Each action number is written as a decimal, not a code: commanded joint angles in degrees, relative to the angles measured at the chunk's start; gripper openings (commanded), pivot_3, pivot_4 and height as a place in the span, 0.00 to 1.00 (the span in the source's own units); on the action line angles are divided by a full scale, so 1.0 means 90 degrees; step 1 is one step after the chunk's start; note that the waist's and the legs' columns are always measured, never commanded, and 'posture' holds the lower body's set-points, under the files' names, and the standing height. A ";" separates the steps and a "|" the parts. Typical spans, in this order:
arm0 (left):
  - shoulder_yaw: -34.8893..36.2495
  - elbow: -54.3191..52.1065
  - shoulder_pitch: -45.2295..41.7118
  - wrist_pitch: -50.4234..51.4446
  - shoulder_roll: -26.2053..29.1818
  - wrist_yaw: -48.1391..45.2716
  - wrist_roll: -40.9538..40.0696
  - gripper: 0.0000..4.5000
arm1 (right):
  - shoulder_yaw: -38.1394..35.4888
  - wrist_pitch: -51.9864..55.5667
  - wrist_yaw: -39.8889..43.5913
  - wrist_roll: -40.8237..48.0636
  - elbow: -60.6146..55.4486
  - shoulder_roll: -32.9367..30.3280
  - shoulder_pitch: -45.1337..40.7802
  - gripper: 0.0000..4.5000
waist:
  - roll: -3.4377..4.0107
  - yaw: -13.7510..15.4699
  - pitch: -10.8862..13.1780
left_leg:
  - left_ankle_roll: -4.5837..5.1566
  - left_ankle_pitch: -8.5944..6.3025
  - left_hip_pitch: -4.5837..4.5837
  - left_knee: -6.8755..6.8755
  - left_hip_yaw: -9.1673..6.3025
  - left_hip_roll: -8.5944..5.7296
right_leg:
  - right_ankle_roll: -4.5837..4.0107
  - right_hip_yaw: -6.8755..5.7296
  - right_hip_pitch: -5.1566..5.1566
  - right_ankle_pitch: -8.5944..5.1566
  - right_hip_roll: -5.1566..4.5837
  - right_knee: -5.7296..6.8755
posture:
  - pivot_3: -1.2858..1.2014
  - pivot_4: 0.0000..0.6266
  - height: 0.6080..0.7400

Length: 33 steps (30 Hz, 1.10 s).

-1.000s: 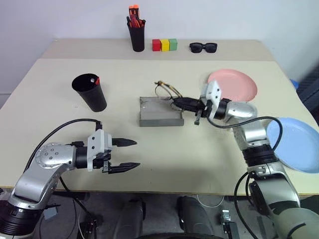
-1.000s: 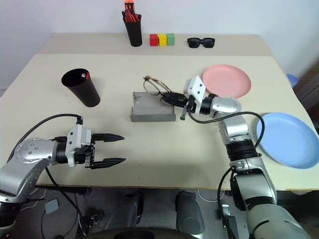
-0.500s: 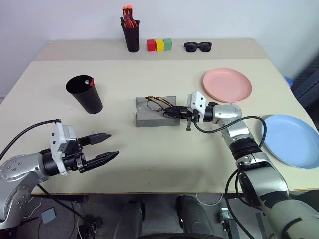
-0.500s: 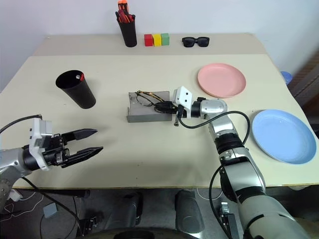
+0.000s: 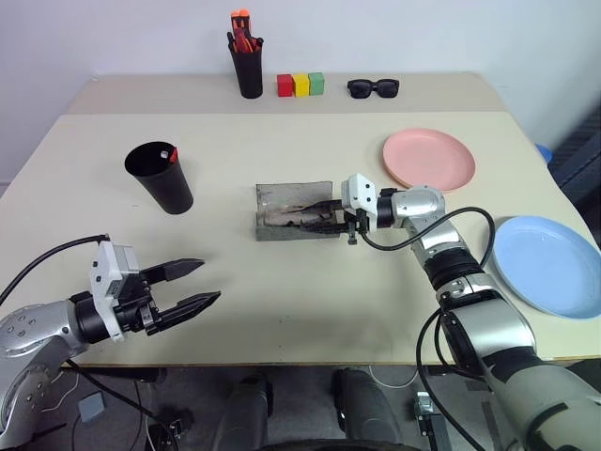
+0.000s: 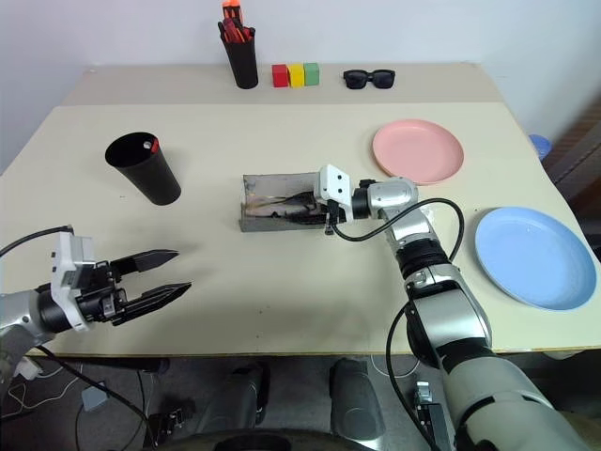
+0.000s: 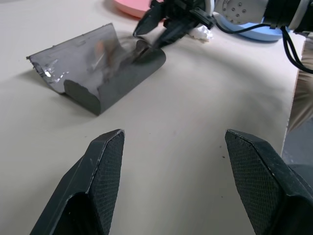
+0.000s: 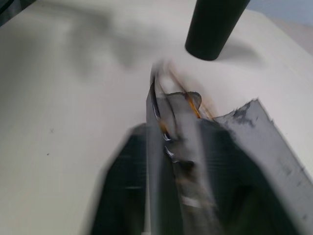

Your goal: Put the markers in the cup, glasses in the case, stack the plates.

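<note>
The glasses (image 6: pixel 282 200) lie in the open case (image 6: pixel 282 205) mid-table with the right claw (image 6: pixel 315 211) parted beside them, and those thin wire frames look light and bendy, so I'd grab by the bridge, not the lenses.

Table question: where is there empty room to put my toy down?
Bare table lies between the left gripper and the case, and between the cup and the case. It's crowded where the right gripper meets the case beside the pink plate.

Glasses (image 8: pixel 171 122) (blurred) over the grey case (image 8: pixel 259 147), black cup (image 8: pixel 213 27) beyond.
</note>
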 commanded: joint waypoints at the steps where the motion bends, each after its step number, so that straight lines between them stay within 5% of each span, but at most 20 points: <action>1: 0.0201 -0.0224 0.0009 -0.0085 -0.0035 0.0063 -0.0058 0.75 | -0.0084 -0.0131 -0.0051 -0.0029 0.0036 0.0003 -0.0194 0.78 | 0.0000 0.0000 0.0000 | 0.0000 0.0000 0.0000 0.0000 0.0000 0.0000 | 0.0000 0.0000 0.0000 0.0000 0.0000 0.0000 | 0.52 0.24 1.00; 3: 0.0174 -0.0264 0.0000 -0.0079 -0.0051 0.0126 -0.0047 0.75 | -0.0139 -0.0134 -0.0167 -0.0015 0.0049 0.0014 -0.0187 0.99 | 0.0000 0.0000 0.0000 | 0.0000 0.0000 0.0000 0.0000 0.0000 0.0000 | 0.0000 0.0000 0.0000 0.0000 0.0000 0.0000 | 0.52 0.24 1.00; 24: -0.0383 0.0102 -0.1322 0.0267 -0.0357 0.0936 -0.0164 0.75 | -0.0912 0.1351 -0.1022 0.0652 -0.2412 -0.0708 0.1373 0.99 | 0.0006 0.0005 0.0003 | 0.0000 0.0000 -0.0002 0.0000 0.0001 0.0000 | 0.0000 0.0002 -0.0001 0.0002 0.0002 -0.0001 | 0.52 0.24 1.00; 33: -0.0415 0.0026 -0.1312 0.0314 -0.0360 0.0969 -0.0162 0.75 | -0.0472 0.2140 -0.0281 0.0904 -0.2921 -0.0693 0.1508 0.99 | 0.0006 0.0010 0.0003 | 0.0000 0.0000 -0.0002 0.0002 0.0000 0.0001 | 0.0000 0.0003 -0.0001 0.0002 0.0002 -0.0001 | 0.52 0.24 1.00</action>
